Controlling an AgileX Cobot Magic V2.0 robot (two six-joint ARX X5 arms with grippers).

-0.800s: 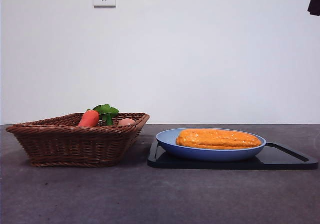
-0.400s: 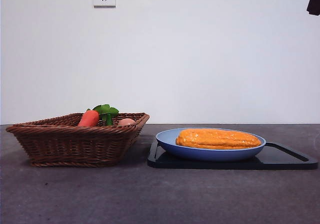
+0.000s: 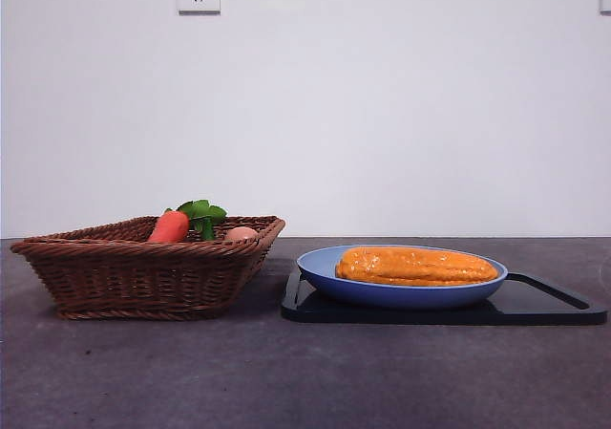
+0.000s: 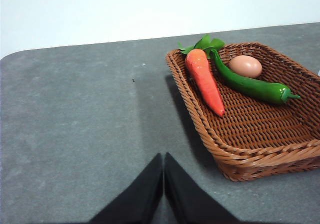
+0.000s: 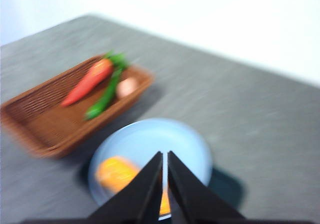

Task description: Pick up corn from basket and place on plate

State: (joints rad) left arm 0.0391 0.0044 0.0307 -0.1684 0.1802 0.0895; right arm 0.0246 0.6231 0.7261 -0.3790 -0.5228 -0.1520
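Corn [image 3: 416,266] lying lengthwise in plate [image 3: 325,274], beside basket [image 3: 143,276]. Left gripper [image 4: 163,181] and right gripper [image 5: 164,179] both sitting closed, carrying nothing. Cob likely rigid, glossy, slippery; mid-length grasp suiting best.

Front view: sharp, evenly lit, bright white wall, no glare. Soft dark shadow on the worktop [image 3: 286,381] between the basket [image 3: 143,271] and the black tray [image 3: 544,307]; the corn [image 3: 415,265] shows a mild gloss. Left wrist view: in focus, diffuse light, a broad faint shadow falls on the worktop beside the basket. Right wrist view: heavy motion blur throughout, the wall blown out to white, the plate [image 5: 150,144] washed pale, with a dark shadow at its edge.
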